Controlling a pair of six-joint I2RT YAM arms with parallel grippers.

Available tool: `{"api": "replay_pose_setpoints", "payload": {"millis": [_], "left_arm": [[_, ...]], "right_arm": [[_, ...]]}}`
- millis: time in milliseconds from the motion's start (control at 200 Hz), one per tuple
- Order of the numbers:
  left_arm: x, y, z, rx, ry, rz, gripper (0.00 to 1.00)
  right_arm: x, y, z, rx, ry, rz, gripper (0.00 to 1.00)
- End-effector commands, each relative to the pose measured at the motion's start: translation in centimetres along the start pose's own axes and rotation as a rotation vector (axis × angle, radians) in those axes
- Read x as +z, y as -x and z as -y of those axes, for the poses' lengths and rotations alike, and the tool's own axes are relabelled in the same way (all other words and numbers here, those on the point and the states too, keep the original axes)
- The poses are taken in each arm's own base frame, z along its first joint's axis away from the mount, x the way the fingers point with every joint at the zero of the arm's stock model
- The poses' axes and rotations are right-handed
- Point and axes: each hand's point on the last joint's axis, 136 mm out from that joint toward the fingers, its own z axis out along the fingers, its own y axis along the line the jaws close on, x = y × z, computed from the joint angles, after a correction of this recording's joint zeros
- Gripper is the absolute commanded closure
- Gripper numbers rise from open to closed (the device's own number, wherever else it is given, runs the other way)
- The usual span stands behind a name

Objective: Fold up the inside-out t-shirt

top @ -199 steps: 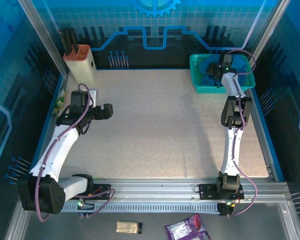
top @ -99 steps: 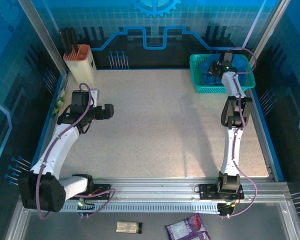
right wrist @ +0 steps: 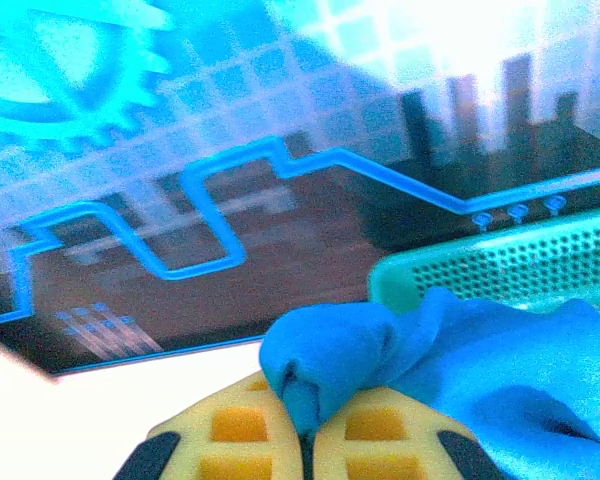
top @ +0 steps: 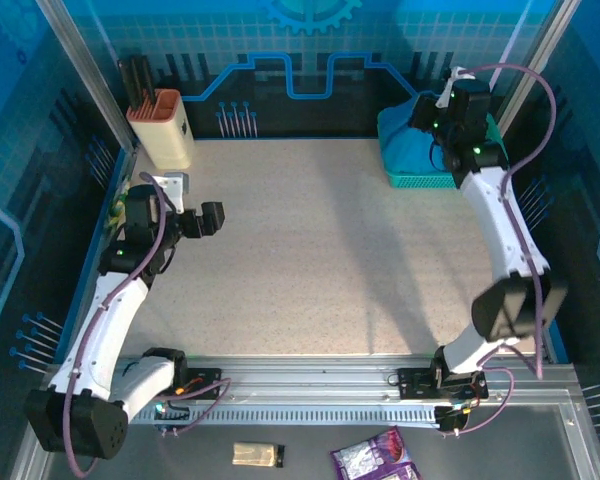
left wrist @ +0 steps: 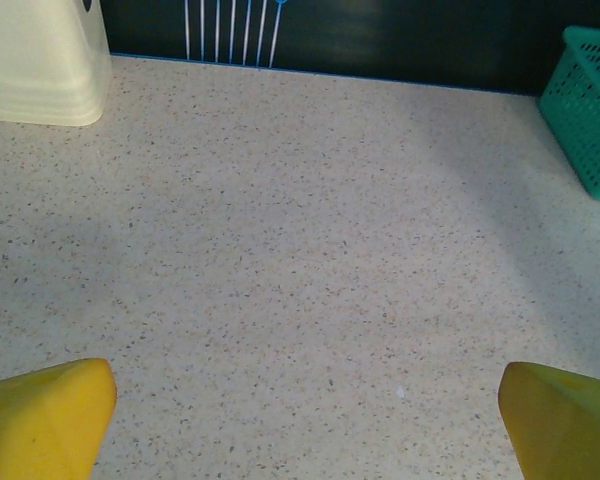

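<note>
In the right wrist view the t-shirt (right wrist: 460, 350) runs off the right and bottom edges, and the right tool (right wrist: 306, 420) is cut at the bottom. From above, the t-shirt hides much of the basket (top: 425, 180) at the bench's (top: 320, 260) far right corner.

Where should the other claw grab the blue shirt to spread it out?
Probably the loose hanging fold of the t-shirt, below the right claw pinching it, coming from the left side. It hangs bunched over the basket, so that free edge faces the open left claw.
</note>
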Motion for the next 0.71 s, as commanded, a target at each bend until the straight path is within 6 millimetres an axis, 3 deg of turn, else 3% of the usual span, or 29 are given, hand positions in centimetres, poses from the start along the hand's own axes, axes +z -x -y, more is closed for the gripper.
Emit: {"api": "replay_pose_setpoints", "payload": {"millis": [0,185,370,460,575,700], "left_arm": [[-0.9,1.1,0.9,-0.037,-0.046,0.048,0.01],[-2.7,2.8,2.3,-0.130,-0.115,0.116,0.01],[-3.7,3.8,4.1,-0.204,-0.208,0.136,0.01],[-3.5,3.8,4.5,-0.208,-0.226,0.129,0.01],[-3.3,3.5,4.9,-0.207,-0.238,0.109,0.01],[-2.5,2.7,5.4,-0.212,-0.252,0.073,0.01]], "right_arm": [[-5.2,2.0,-4.5,-0.052,0.081,0.090,1.00],[-11.6,1.6,-12.7,-0.085,0.292,0.070,1.00],[-14.9,-0.9,-21.5,-0.078,0.562,-0.037,1.00],[-16.1,-1.9,-24.7,-0.071,0.676,-0.081,1.00],[-16.1,-3.1,-26.4,-0.034,0.749,-0.124,1.00],[-13.1,-6.9,-23.6,0.016,0.632,-0.201,1.00]]}}
